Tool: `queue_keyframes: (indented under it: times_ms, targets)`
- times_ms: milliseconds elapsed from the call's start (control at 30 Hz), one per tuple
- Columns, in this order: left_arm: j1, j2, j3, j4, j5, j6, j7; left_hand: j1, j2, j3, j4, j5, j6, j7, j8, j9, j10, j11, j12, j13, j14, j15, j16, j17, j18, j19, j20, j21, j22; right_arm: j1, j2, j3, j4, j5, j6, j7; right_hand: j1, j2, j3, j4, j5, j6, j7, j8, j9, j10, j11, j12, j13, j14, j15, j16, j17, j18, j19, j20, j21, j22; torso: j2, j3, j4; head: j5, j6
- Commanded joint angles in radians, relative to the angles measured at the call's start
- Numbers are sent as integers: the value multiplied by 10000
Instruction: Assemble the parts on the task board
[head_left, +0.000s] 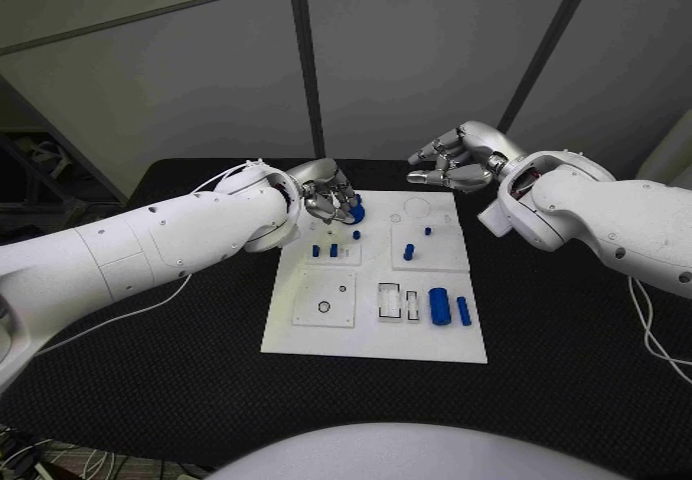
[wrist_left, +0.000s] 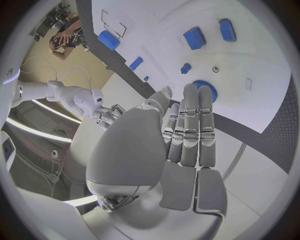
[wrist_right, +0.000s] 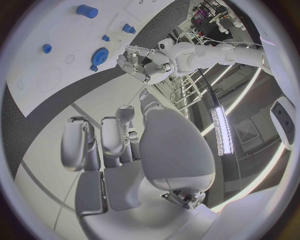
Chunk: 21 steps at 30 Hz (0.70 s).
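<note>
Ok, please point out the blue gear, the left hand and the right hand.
blue gear (wrist_left: 204, 89), left wrist view, on its toothed edge beside the fingertips.
left hand (head_left: 326, 197), head view, on the middle of the hand.
right hand (head_left: 459, 160), head view, on the middle of the hand.

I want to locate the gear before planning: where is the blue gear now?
In the head view the blue gear lies at the task board's far left corner, right by the left hand's fingertips; whether they touch is unclear.

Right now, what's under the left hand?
A blue gear-like part on the task board, at the left hand fingertips. Whether the fingers touch it can't be seen; they cover part of it.
</note>
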Motion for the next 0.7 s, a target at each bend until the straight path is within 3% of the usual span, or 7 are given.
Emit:
queue_keyframes:
  times_ms: [33, 100, 167, 233, 367, 700]
  targets:
    - [20, 110, -82, -117, -1412, -361, 773, -171, 15, -41, -107, 39, 103, -21, 31, -306, 113, -10, 45, -338, 346, -69, 368, 255, -114, 279, -51, 215, 135, 18, 18, 4, 8, -11, -66, 82, -79, 26, 37, 37, 39, 70, 0, -34, -12, -19, -30, -6, 1, 153, 12, -20, 6, 54, 30, -2, -26, 304, 1, -11, -6, -35, 21]
    - [20, 195, -144, -193, -1709, -276, 770, -244, 51, -45, -158, 46, 169, -57, 39, -533, 161, -37, 60, -586, 640, -128, 842, 511, -117, 520, -105, 436, 284, 18, 20, 4, 9, -11, -63, 83, -79, 26, 37, 37, 39, 70, 0, -34, -12, -19, -30, -6, 1, 153, 12, -20, 6, 54, 30, -2, -26, 304, 1, -10, -8, -40, 22]
    - [20, 281, -201, -266, -1963, -147, 737, -319, 66, -44, -206, 48, 238, -95, 42, -737, 202, -79, 68, -816, 1165, -192, 2582, 1929, -126, 818, -175, 803, 543, 18, 23, 4, 10, -12, -60, 84, -79, 26, 37, 37, 39, 70, 0, -34, -12, -19, -30, -6, 1, 153, 12, -20, 6, 54, 30, -2, -26, 304, 2, -8, -7, -44, 32]
    - [19, 365, -247, -339, -2180, 30, 683, -384, 106, -15, -245, 58, 315, -129, 49, -918, 243, -111, 80, -1026, 1476, -249, 4037, 3144, -265, 1312, -257, 1845, 1343, 17, 28, 3, 12, -14, -57, 85, -68, 33, 43, 32, 41, 71, 0, -33, -11, -13, -31, 8, 11, 157, 11, -9, 22, 50, 39, -2, -13, 319, 3, -3, -8, -42, 33]
    - [18, 518, -307, -505, -2431, 350, 596, -478, 136, 31, -323, 52, 408, -178, 51, -1190, 284, -155, 93, -1345, 1722, -362, 5667, 4517, -412, 1683, -340, 2814, 2122, 17, 38, 3, 12, -22, -53, 85, -65, 35, 45, 30, 42, 71, -1, -33, -11, -11, -31, 12, 14, 158, 11, -6, 27, 49, 42, -2, -9, 323, -2, -9, -4, -47, 33]
    - [7, 802, -364, -910, -2721, 1046, 465, -563, 204, 111, -415, 51, 430, -216, 49, -1478, 257, -189, 91, -1670, 1709, -421, 6417, 5054, -517, 1918, -394, 3545, 2733, 16, 68, 2, -5, -36, -55, 89, -65, 35, 45, 30, 42, 71, -1, -33, -11, -11, -31, 12, 14, 158, 11, -6, 27, 49, 42, -2, -9, 323, -9, -8, 9, -50, 21]
